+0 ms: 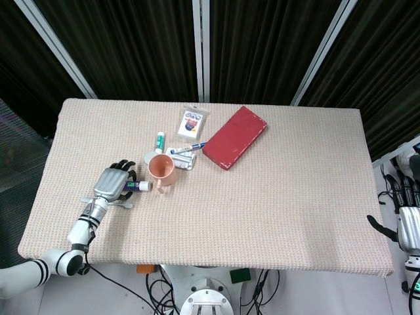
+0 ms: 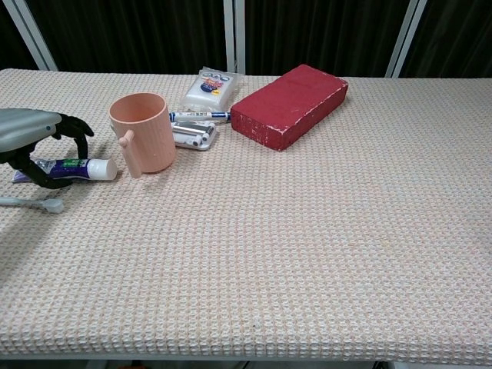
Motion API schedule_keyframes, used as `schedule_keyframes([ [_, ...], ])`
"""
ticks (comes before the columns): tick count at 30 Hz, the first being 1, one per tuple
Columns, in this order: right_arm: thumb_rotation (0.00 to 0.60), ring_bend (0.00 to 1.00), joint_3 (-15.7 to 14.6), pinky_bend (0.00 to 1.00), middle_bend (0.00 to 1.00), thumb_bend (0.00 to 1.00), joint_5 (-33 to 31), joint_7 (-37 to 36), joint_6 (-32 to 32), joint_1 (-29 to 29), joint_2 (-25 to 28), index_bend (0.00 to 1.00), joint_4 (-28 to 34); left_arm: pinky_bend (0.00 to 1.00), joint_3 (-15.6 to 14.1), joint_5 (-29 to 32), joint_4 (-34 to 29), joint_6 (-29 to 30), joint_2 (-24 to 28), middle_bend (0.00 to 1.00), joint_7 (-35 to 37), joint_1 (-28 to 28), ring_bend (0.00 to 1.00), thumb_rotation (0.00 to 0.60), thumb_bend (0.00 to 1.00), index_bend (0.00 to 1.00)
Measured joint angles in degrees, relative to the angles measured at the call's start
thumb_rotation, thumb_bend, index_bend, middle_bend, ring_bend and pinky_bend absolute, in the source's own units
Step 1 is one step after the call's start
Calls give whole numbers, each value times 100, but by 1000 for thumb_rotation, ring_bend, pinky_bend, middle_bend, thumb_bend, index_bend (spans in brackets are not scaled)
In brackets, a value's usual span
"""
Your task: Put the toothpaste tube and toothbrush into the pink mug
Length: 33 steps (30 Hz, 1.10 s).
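Table (image 1: 262,197): woven beige mat.
Left hand (image 1: 111,184): fingers curled over toothpaste tube (image 2: 77,166), grasp uncertain.
Right hand (image 1: 408,220): released, off table.
Pink mug (image 2: 142,132): upright, right of tube.

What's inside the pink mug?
Nothing shows inside the pink mug. The toothpaste lies on the table beside it, under the left hand; the toothbrush lies nearby.

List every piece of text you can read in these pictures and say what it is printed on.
No text can be read.
Toothpaste tube: green and purple print, too small.
White packet: blue and red graphic, blurred.
Marker: blue band, lettering too small.
Pink mug and red block: no print visible.
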State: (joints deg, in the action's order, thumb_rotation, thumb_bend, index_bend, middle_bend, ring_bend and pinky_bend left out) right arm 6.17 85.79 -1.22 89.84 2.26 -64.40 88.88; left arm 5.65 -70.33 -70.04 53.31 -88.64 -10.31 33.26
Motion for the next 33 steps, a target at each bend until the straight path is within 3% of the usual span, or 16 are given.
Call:
schedule_keyframes([
  [9,600,0,-13,0,0,336,-18,-71,17,-32,-6,0,-45,240,2,5,125,26,-102,190,0,0,104,600,349,549],
  [16,600,0,-10,0,0,336,-33,-131,44,-59,13,0,-65,348,112,-160,95,511,-94,352,408,-122,211,600,368,583],
  [23,600,0,-23,0,0,335,-16,-218,67,-82,0,0,-114,378,418,-244,76,1012,105,486,1826,-375,263,600,374,606],
  [33,600,0,-22,0,0,335,21,-283,90,-87,2,0,-85,378,939,-115,-236,1114,569,556,4430,-691,284,600,376,631],
])
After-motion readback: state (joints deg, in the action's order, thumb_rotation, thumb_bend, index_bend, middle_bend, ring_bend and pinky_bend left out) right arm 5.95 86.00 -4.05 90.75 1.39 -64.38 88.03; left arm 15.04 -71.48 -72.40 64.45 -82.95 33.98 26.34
